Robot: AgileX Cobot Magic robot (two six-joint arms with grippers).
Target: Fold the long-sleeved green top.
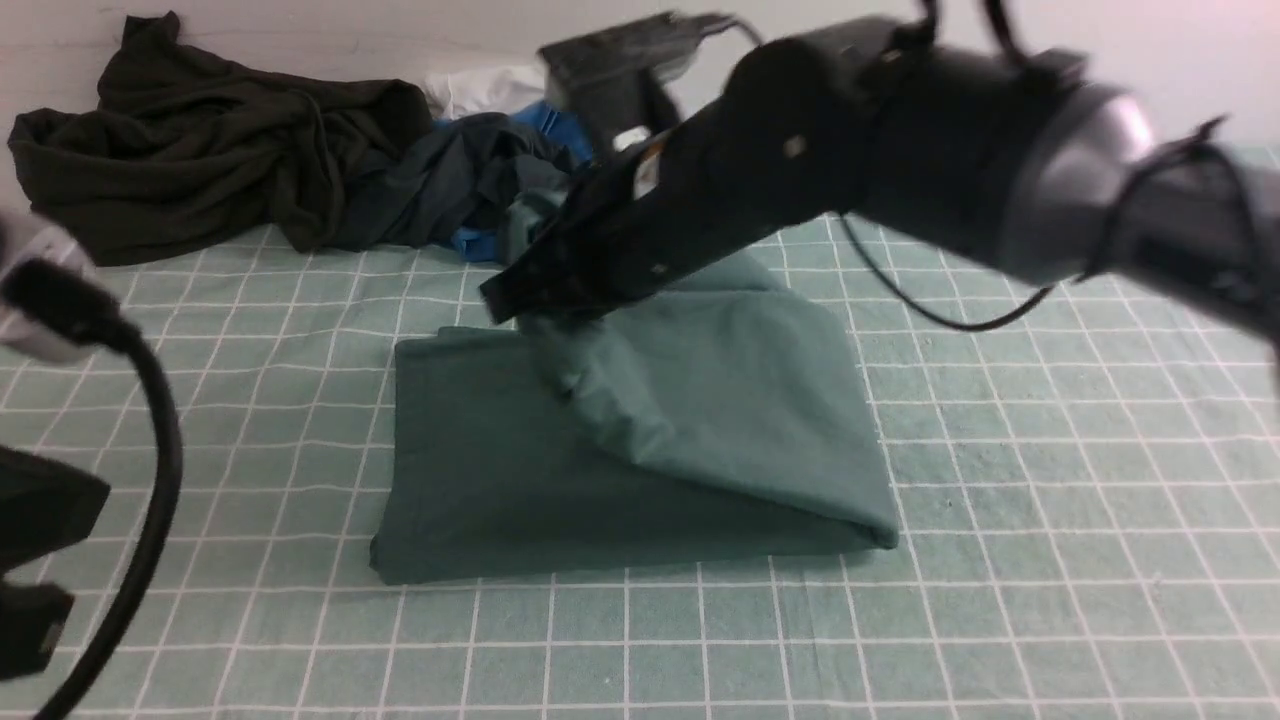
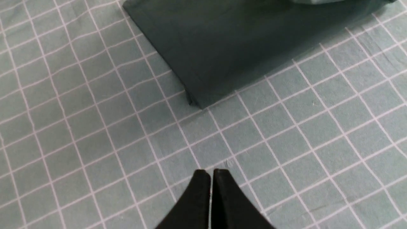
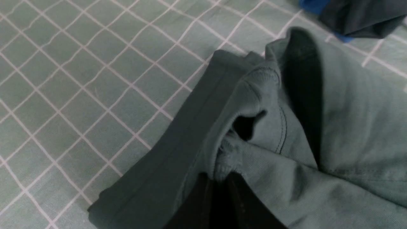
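My right gripper (image 3: 219, 178) pinches a bunched edge of the teal-green knit top (image 1: 480, 480), which I judge light, limp and best gripped at edges; left gripper (image 2: 210, 174) pressed together, empty.

Top (image 1: 720, 420): matt fine-knit cloth, ribbed edge. Tablecloth (image 1: 1050, 560): matt woven cloth, slightly creased. Left gripper (image 2: 210, 172): smooth matt black plastic.
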